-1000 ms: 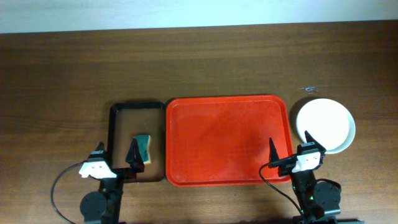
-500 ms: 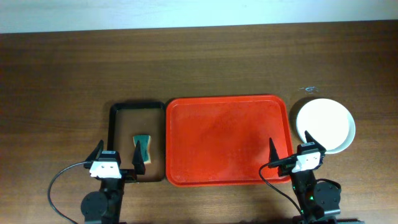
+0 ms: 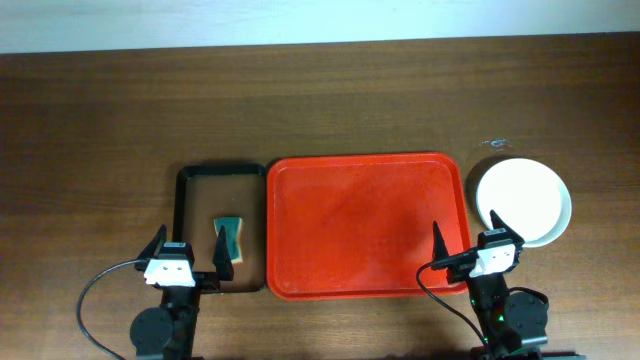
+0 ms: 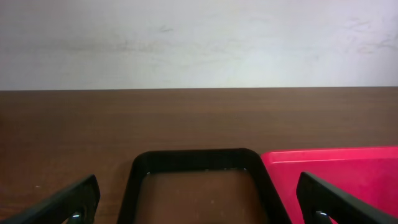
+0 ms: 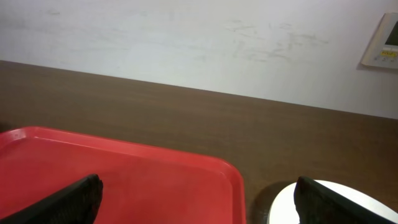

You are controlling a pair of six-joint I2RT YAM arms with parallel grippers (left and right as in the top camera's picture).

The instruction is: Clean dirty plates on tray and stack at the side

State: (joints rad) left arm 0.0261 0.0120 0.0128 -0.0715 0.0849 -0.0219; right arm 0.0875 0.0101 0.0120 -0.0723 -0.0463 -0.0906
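Left gripper (image 3: 190, 240) spread wide; overhead alone shows sponge (image 3: 230, 238) in black tray (image 3: 220, 168)

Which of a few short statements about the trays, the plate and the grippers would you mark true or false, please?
The red tray holds no plates. True.
The white plate lies on the red tray. False: it sits on the table, right of the tray.
The sponge lies in the black-rimmed tray. True.
The left gripper grips the sponge. False: it is open and empty.
The right gripper is shut. False: it is open.
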